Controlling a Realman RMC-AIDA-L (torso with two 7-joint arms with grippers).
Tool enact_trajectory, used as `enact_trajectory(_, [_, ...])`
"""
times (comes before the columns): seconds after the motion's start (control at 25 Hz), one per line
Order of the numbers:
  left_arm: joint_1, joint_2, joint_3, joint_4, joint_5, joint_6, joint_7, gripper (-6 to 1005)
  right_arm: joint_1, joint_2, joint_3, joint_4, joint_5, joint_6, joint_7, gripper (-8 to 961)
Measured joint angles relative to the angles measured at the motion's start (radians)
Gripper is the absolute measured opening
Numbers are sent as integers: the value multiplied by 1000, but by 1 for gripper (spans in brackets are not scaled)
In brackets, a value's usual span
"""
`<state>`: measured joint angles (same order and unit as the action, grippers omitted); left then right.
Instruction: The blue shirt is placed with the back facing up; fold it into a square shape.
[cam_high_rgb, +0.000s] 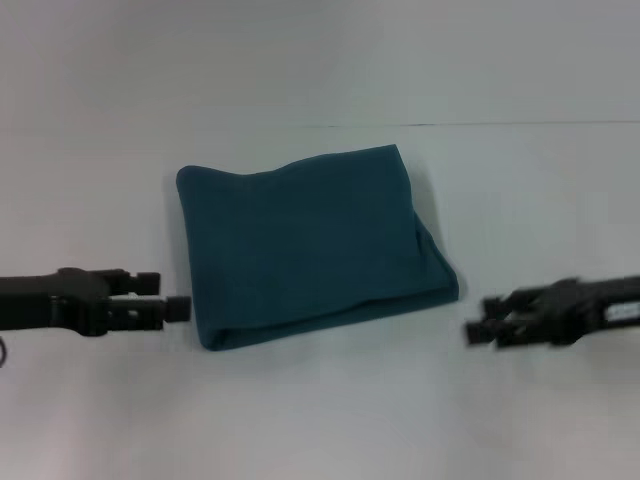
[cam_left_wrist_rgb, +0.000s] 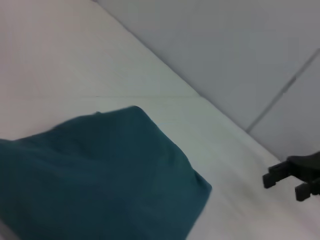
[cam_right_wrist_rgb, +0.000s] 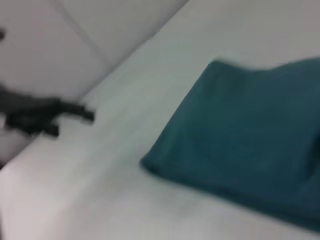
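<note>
Head view: the shirt (cam_high_rgb: 310, 245), dark teal-blue and plain on its upper face, lies folded into a compact, roughly square packet near the middle of the white table (cam_high_rgb: 320, 420), its sides slightly skewed to the table's edges. The near edge of the packet shows stacked layers, and the near right corner bulges outward in a rounded fold. The far left corner is rounded, and the far right corner rises to a small peak close to the table's far edge. The left gripper (cam_high_rgb: 178, 308) hangs low over the table just beside the near left corner of the shirt, apart from the cloth and pointing toward it; its fingers are spread. The right gripper (cam_high_rgb: 476, 331) hangs on the opposite side, near the near right corner of the shirt, clear of the cloth, and it grasps nothing; its fingers are likewise spread. Left wrist view: the shirt (cam_left_wrist_rgb: 100, 175) fills the foreground, with the right gripper (cam_left_wrist_rgb: 282, 182) visible beyond it over the table. Right wrist view: one folded corner of the shirt (cam_right_wrist_rgb: 240, 140) lies flat on the table, with the left gripper (cam_right_wrist_rgb: 75, 114) beyond, apart from it.
</note>
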<state>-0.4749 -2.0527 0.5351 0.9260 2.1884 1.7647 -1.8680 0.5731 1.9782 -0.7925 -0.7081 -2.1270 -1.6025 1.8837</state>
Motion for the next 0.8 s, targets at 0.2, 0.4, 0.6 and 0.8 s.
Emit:
enact_trajectory(0.2, [-8,-3,106,-4,6,12,9,803,53,67,-108,-3,-77,-27,-6,725])
enact_trajectory(0.4, [-14,-8,163,-6,35,20,4,930,83,94,-126,-1,-95,-32,-7,724])
enact_trajectory(0.6, [-13,-21,195,-16,39,12,16,930,83,99,-112,5,-65,-33,-8,724])
enact_trajectory(0.8, [-25,-39,224,-47,39,-10,18,930,75,101,-117,7,-24,-61,-22,723])
